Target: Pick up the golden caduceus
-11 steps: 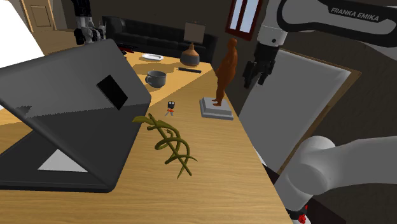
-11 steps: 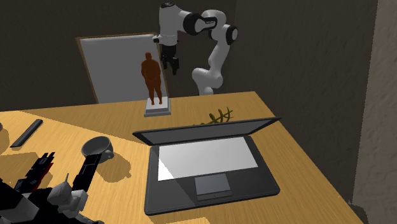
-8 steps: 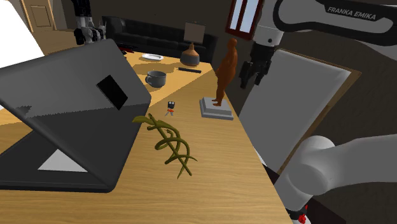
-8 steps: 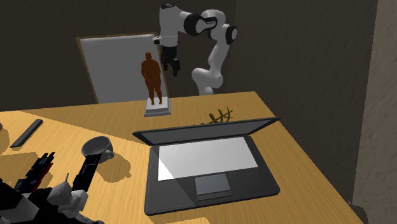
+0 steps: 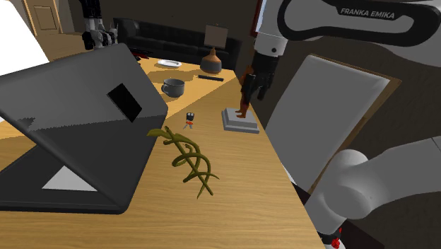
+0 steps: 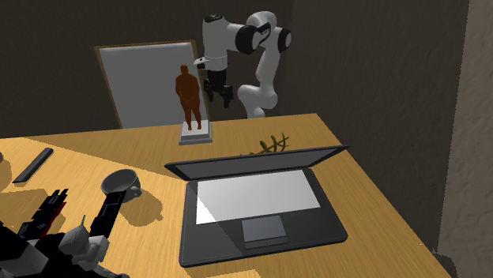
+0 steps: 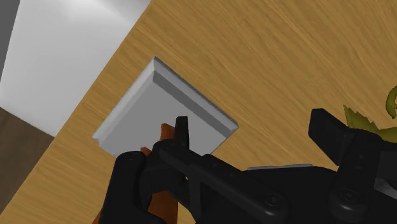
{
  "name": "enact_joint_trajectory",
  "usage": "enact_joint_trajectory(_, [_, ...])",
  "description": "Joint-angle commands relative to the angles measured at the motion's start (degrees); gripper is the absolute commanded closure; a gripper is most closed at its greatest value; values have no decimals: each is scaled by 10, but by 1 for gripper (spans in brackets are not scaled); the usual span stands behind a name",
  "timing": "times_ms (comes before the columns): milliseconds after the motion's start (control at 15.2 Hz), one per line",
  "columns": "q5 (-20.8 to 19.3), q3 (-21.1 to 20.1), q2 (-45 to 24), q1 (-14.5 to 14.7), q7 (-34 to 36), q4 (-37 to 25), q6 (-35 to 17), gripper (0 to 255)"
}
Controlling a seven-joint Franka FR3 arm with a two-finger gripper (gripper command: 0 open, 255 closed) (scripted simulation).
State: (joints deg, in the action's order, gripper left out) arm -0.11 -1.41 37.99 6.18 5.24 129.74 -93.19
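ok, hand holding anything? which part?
Nothing. The hand is open, hanging by the brown statue, over its grey base; the golden caduceus lies apart on the wooden table.

My gripper (image 5: 254, 90) has swung across to the brown statue (image 5: 243, 106); in the shoulder view it hung off to the statue's right and now covers its head and chest; in the second exterior view it has dropped from beside the statue's head to beside its torso.
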Motion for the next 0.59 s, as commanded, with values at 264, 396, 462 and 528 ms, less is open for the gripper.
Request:
enact_joint_trajectory(264, [43,-39,-60,44,-1,-20,-40,0])
enact_joint_trajectory(396, [56,-51,-81,58,-3,-30,-52,0])
enact_joint_trajectory(462, [61,-57,-92,65,-3,-36,-58,0])
enact_joint_trajectory(528, [67,-64,-103,71,-4,-41,-63,0])
